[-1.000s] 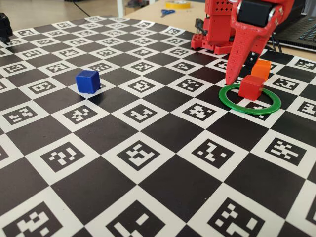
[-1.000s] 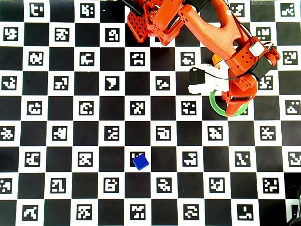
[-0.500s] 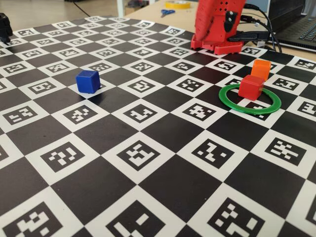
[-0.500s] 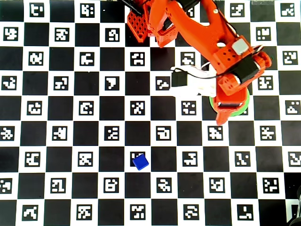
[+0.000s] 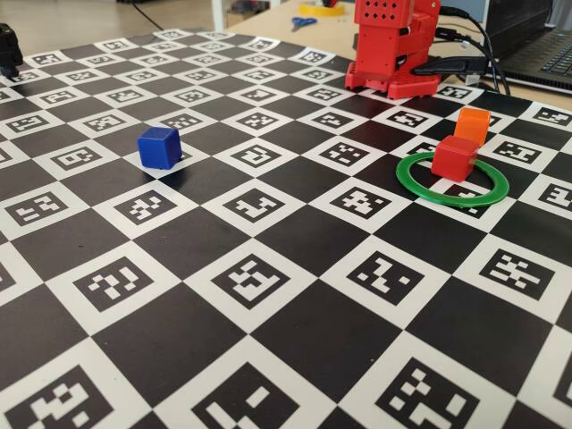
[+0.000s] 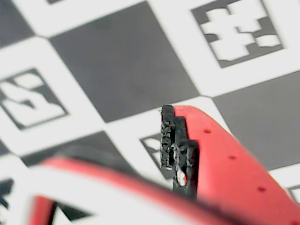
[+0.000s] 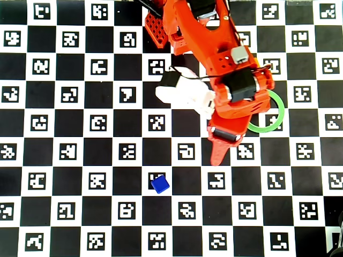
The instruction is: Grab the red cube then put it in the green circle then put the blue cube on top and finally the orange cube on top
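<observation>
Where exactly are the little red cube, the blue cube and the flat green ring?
Small solid red plastic cube (image 5: pixel 453 157), fixed view, its front face.
Small deep blue plastic cube (image 7: pixel 160 184), overhead view, its top face.
Thin flat bright green plastic ring (image 5: pixel 465 198), fixed view, its near rim.

No readable words, brands or numbers appear anywhere; the checkerboard mat carries only square black-and-white coded marker patterns in its white squares.

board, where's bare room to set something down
Free: all the board around the blue cube, near edge included. Crowded: the far right, where the red cube sits in the green circle with the orange cube just behind.
</observation>
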### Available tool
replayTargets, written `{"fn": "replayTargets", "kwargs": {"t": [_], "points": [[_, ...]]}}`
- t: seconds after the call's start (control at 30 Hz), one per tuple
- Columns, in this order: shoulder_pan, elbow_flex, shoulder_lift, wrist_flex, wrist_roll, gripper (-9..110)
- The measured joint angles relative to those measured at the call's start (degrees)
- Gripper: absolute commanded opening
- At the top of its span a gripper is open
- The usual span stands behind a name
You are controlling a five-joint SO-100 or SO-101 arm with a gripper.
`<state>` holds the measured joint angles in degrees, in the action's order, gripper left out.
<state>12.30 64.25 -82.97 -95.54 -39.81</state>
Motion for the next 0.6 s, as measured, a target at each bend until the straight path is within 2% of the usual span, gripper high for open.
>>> {"fn": "replayTargets", "kwargs": {"t": [0.6], "points": [[-13.2, -12.1, 20.9, 4.9, -7.2, 39]]}}
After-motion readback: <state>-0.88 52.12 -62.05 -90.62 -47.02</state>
